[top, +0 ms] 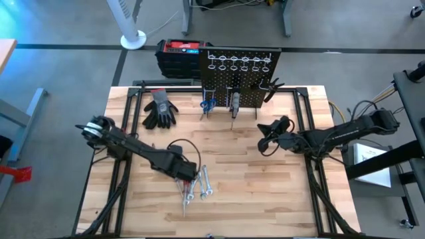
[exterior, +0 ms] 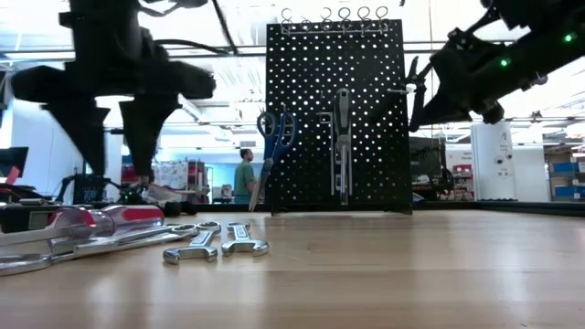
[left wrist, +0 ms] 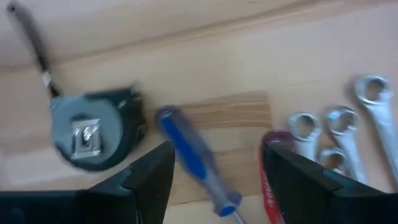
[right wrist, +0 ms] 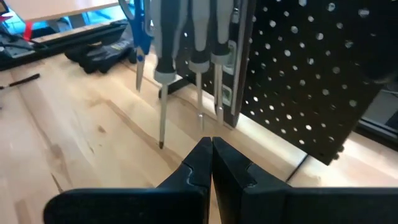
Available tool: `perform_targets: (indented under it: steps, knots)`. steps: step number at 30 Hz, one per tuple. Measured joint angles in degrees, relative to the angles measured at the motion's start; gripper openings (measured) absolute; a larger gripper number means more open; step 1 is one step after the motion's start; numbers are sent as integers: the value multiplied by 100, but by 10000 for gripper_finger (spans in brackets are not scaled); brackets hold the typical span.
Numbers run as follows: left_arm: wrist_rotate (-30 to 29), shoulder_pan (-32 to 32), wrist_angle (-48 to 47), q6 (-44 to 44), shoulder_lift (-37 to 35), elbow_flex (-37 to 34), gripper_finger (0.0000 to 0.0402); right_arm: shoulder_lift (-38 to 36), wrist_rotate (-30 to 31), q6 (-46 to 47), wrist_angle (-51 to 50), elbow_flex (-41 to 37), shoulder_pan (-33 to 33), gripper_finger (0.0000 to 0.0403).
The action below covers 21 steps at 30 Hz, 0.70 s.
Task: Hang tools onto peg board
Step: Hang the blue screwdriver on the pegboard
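Observation:
My left gripper (top: 188, 174) is open and hovers over loose tools on the table. In its wrist view (left wrist: 217, 155) the blue-handled screwdriver (left wrist: 194, 163) lies between the fingers, with a red handle (left wrist: 267, 180) and silver wrenches (left wrist: 329, 134) beside it. The wrenches also show in the low view (exterior: 216, 242). The black peg board (top: 240, 73) stands upright at the far edge. Blue scissors (exterior: 274, 137), screwdrivers (right wrist: 165, 43) and dark pliers (top: 271, 86) hang on it. My right gripper (top: 265, 141) is shut and empty in front of the board (right wrist: 212, 155).
Grey-black gloves (top: 160, 109) lie at the far left of the table. A grey round tape measure (left wrist: 93, 127) with a black cord lies by the tools. A red-topped black box (top: 179, 53) stands behind the board. Bare wood lies in the table's middle and near right.

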Motion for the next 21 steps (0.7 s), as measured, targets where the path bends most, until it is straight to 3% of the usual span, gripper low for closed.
perform_targets:
  steps: [7,13,21]
  knots:
    - [13,-202,127,-1056,-2,-310,230,-407,-60,0,83,-328,-52,3]
    - [26,-213,1161,-1181,-2,-713,230,-772,-102,1,99,-535,-52,3]
    - [351,-213,1211,-1439,24,-1043,230,-1079,-360,48,74,-778,-50,3]
